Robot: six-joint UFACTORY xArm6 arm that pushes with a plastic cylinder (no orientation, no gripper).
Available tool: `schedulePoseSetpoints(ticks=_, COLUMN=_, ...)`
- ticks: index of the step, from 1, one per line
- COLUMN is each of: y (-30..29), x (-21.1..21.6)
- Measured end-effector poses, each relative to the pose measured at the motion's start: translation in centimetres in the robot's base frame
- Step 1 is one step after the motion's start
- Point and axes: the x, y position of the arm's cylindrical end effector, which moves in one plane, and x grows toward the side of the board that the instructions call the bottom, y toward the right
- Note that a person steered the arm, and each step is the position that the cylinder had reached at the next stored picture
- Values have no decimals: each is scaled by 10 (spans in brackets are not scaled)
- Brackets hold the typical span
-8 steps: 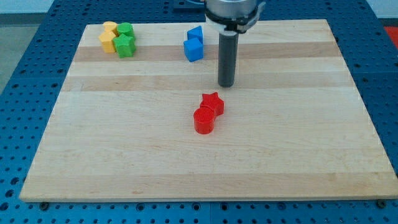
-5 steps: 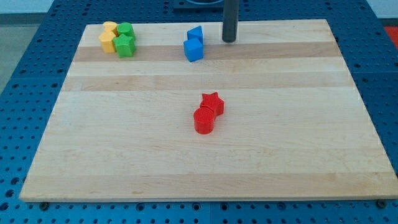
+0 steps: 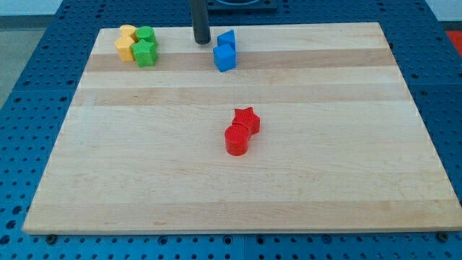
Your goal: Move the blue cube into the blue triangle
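Two blues touching: blue cube (image 3: 224, 58) below blue triangle (image 3: 227, 39); my tip (image 3: 201, 41) left, holding nothing.

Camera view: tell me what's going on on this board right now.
My tip sits near the view's top edge, just left of the blue cube and blue triangle, touching neither. Those two blocks already sit against each other. The yellow and green blocks cluster at top left; the red star and red cylinder sit mid-board.

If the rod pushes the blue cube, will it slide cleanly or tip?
The blue cube looks squat and flat-bottomed, so it probably slides on the smooth wooden board. It seems to touch the blue triangle, so both may move. My tip is up-left of it.
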Motion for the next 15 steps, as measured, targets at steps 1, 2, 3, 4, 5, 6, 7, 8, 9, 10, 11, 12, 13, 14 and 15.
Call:
schedulePoseSetpoints(ticks=1, y=36, x=14)
schedulePoseSetpoints(ticks=2, y=80, x=37)
schedulePoseSetpoints(ticks=3, y=129, x=46)
schedulePoseSetpoints(ticks=4, y=166, x=46)
schedulePoseSetpoints(ticks=5, y=156, x=36)
schedulePoseSetpoints(ticks=6, y=112, x=24)
schedulePoseSetpoints(ticks=7, y=59, x=14)
schedulePoseSetpoints(ticks=8, y=20, x=17)
schedulePoseSetpoints(ticks=9, y=9, x=43)
schedulePoseSetpoints(ticks=10, y=7, x=66)
schedulePoseSetpoints(ticks=11, y=17, x=67)
schedulePoseSetpoints(ticks=12, y=47, x=63)
schedulePoseSetpoints(ticks=13, y=80, x=61)
schedulePoseSetpoints(ticks=14, y=107, x=61)
schedulePoseSetpoints(ticks=15, y=133, x=61)
